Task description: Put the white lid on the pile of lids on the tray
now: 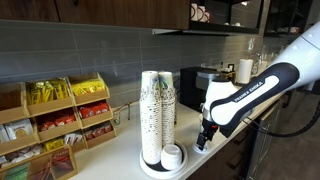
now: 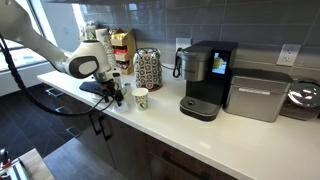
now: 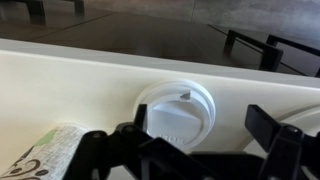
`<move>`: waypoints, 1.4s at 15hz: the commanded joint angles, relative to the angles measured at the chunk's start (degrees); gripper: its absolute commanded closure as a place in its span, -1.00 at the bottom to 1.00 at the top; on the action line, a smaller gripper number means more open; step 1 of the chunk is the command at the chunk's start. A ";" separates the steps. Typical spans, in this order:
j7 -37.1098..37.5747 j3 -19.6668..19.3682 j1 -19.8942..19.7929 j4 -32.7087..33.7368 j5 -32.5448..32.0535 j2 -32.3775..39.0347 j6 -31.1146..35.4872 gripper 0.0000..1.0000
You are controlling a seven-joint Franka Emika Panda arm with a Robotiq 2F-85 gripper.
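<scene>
Wrist view, looking down past the claw at the white lid, which lies flat on a cream worktop just beside a small printed paper cup. Whether lid and cup touch cannot be told. The claw's dark fingers stand wide apart, one on the cup side of the lid and one on the side away from the cup. Neither finger clearly touches the lid, and nothing is held. The lid is thin moulded plastic with a raised outer ring and a small sip tab on top. It is probably very light, a little springy and slick, so it is likely to skid on the smooth worktop or buckle and pop free if squeezed hard. The best hold looks to be across the outer rim at two opposite points, with the fingertips low against the worktop and closing gently. The shallow centre offers no grip. In an exterior view, tall stacks of patterned paper cups stand behind the cup, toward the tiled wall. In an exterior view the stacks share the round tray with the low pile of lids at their foot.
</scene>
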 commanded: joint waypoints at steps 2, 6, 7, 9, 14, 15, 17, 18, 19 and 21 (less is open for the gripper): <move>5.03 0.44 -0.55 0.06 -1.73 0.94 3.39 -1.00; 9.05 0.38 -0.65 0.66 -2.06 2.17 6.54 -1.00; 10.13 0.31 -0.74 0.75 -2.64 2.47 6.92 -1.00; 11.58 0.21 -0.84 0.91 -3.17 2.89 7.16 -1.00; 12.53 0.21 -0.78 1.38 -3.12 4.12 7.14 -1.00; 13.08 0.19 -0.76 1.43 -3.40 4.41 7.69 -1.00; 11.04 0.34 -0.67 1.27 -1.57 3.38 6.28 -1.00; 11.10 0.34 -0.67 1.42 -1.60 3.63 6.30 -1.00; 11.15 0.34 -0.67 1.54 -1.63 3.82 6.31 -1.00; 11.23 0.33 -0.67 1.67 -1.65 3.99 6.32 -1.00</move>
